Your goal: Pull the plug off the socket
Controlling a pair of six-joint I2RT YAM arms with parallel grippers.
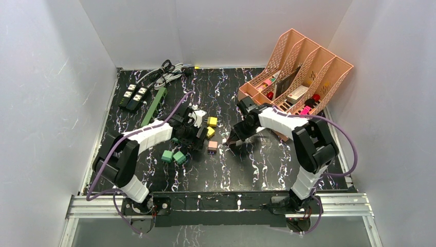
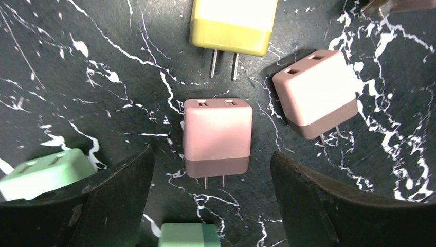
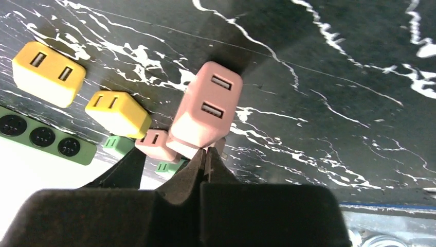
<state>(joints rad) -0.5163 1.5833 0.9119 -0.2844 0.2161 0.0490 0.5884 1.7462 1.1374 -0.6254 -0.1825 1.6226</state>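
The left gripper stands open, its dark fingers spread to either side of a pink plug that lies flat on the table with neither finger touching it (only the left wrist view shows this; from above, the arm hides that plug). Just past its USB end lies a yellow plug, and to its right a second pink plug rests at an angle. Mint-green plugs sit beside and behind the fingers. The right gripper points its tip at a third pink plug, to the right of the second; its own camera shows that plug at the fingertips, but whether the jaws are shut cannot be told. That camera also catches three round sockets on the green power strip, which the top view places at the far left beside black power strips and a bundle of cables. The table is black with white marble veining. A peach file rack stands at the far right. White walls close in three sides.
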